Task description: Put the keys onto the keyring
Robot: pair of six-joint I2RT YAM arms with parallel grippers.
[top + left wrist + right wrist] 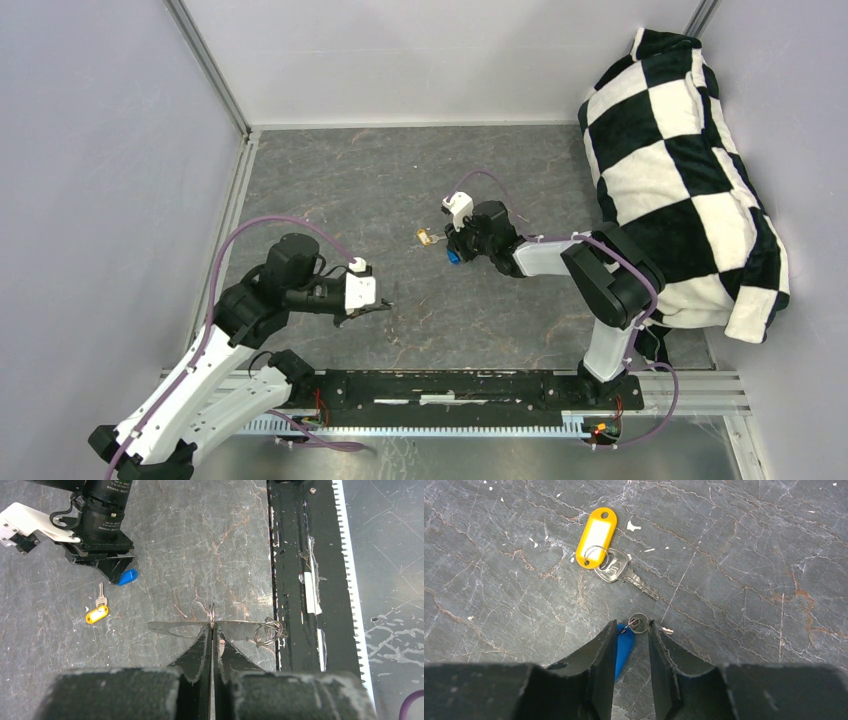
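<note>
The keyring (235, 625) is in the left jaws, which are shut on it. It shows edge-on from the left wrist as a thin grey-silver band running out to both sides of the fingertips, with a shallow loop curving under one side. A small coil of wire rings (270, 632) hangs at one end, next to the black rail (295, 580). The left arm (250, 300) holds this above the near left part of the surface (350, 180).

The two keys are well apart from the keyring, out toward the middle of the surface and close to each other. The yellow-tagged key (616, 570) lies flat. It is a silver key on a small ring with an oblong yellow plastic tag (596, 535) that has a pale label window. The blue-headed key (625, 650) is just beside it. Only its bright blue plastic part, a little wire ring (639, 623) at its tip and the end of the silver key can be seen.

The right jaws stand apart, one finger on each side of the blue plastic. The plastic sits against one finger, and a strip of surface shows between it and the other finger. The little ring lies right between the fingertips. The right arm (600, 270) reaches in low from the right.

The surface is dark grey stone-patterned sheet with pale and rusty veins and a few white flecks. Plain pale walls (100, 150) with metal corner posts close it in on three sides. A black-and-white checked cloth (680, 170) is heaped at the right. The black rail runs along the near edge, with a white toothed strip beside it.
</note>
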